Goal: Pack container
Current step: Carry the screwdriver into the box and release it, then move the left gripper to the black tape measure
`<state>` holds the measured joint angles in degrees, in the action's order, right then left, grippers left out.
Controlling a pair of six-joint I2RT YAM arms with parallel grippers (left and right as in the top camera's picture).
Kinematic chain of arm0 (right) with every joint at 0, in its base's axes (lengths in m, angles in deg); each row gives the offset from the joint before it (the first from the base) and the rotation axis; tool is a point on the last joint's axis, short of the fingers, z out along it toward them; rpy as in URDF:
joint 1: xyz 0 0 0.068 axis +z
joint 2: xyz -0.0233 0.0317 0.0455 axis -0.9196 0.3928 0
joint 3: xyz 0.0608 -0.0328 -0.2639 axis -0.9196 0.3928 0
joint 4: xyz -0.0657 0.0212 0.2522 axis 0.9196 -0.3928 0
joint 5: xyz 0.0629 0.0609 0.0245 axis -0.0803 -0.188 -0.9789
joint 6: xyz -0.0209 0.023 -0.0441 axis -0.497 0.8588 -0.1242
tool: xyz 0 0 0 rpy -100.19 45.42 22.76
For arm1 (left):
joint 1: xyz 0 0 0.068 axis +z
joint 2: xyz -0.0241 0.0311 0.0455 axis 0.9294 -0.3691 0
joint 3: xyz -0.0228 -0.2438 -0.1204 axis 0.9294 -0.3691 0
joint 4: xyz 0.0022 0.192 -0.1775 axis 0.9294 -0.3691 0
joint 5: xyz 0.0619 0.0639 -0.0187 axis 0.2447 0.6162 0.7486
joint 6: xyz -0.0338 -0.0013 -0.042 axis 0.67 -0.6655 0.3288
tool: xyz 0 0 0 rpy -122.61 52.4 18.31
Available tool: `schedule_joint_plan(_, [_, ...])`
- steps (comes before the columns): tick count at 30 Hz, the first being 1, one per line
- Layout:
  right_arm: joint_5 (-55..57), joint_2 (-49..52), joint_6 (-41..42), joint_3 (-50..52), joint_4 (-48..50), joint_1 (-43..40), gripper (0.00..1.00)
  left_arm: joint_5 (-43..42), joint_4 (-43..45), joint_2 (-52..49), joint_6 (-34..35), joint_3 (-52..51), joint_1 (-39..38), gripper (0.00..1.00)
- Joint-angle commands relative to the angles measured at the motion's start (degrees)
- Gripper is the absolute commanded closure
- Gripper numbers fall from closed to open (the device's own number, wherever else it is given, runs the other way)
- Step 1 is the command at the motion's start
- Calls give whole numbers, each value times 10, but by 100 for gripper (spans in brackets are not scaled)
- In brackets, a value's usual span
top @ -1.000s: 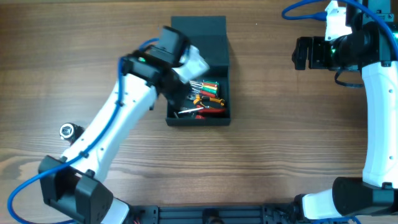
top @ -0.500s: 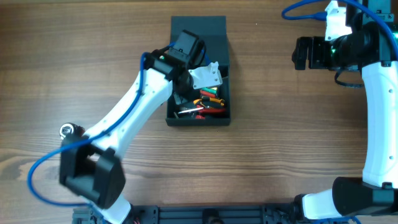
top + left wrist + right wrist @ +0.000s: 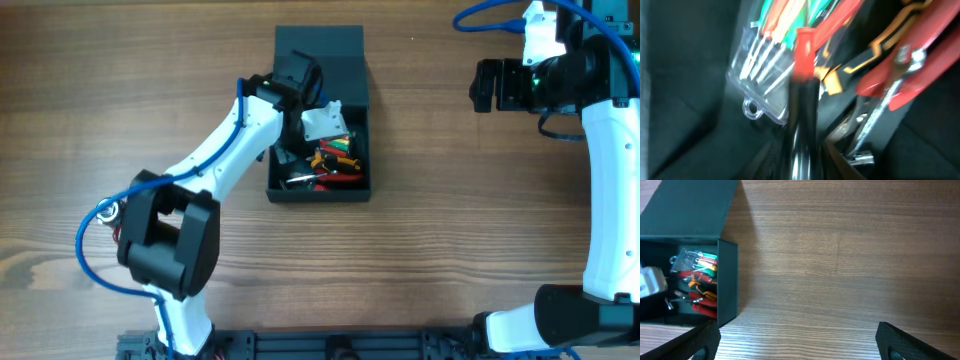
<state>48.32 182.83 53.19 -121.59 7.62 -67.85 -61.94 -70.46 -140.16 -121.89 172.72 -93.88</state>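
The dark teal-black container (image 3: 320,196) stands open at mid-table with its flap lid (image 3: 320,45) folded back on the far side. It also shows in the right wrist view (image 3: 728,280). Inside lie a clear pack of red and green screwdrivers (image 3: 338,141) (image 3: 771,60), red-handled pliers (image 3: 338,178) (image 3: 912,60) and an orange-and-black tool (image 3: 875,47). My left gripper (image 3: 295,157) (image 3: 802,152) is down inside the box, opening around a glossy black tool with a red tip (image 3: 803,85). My right gripper (image 3: 486,85) (image 3: 797,344) is open and empty, far right of the box.
A small silver-and-black object (image 3: 106,209) lies on the wooden table at the left, beside my left arm's lower link. Bare wood lies between the box and the right gripper.
My left arm has reached further into the box and its wrist has turned; its lower links swung in over the table's left. The right arm has not moved.
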Motion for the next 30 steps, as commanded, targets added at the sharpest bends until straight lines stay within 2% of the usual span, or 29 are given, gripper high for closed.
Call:
schedule_joint_plan(1, [-1,5,-10,5,2,-1,0,-14,3,-18,-9,1,13,57])
schedule_joint_plan(5, [-1,5,-10,5,2,-1,0,-13,4,-20,-7,1,14,49])
schedule_joint_plan(7, [-1,5,-10,5,2,-1,0,-13,2,-18,2,1,14,40])
schedule_joint_plan(13, [-1,5,-10,5,2,-1,0,-13,2,7,29,5,14,38])
schedule_joint_plan(15, [-1,5,-10,5,2,-1,0,-13,1,26,48,12,13,36])
schedule_joint_plan(20, [-1,5,-10,5,2,-1,0,3,-12,96,144,44,14,18])
schedule_joint_plan(21, [-1,5,-10,5,2,-1,0,19,-23,113,167,55,15,9])
schedule_joint_plan(23, [-1,5,-10,5,2,-1,0,69,-56,150,242,81,24,0])
schedule_joint_plan(26, [-1,5,-10,5,2,-1,0,125,-110,200,374,105,62,0])
schedule_joint_plan(30, [-1,5,-10,5,2,-1,0,179,-181,259,626,105,158,0])
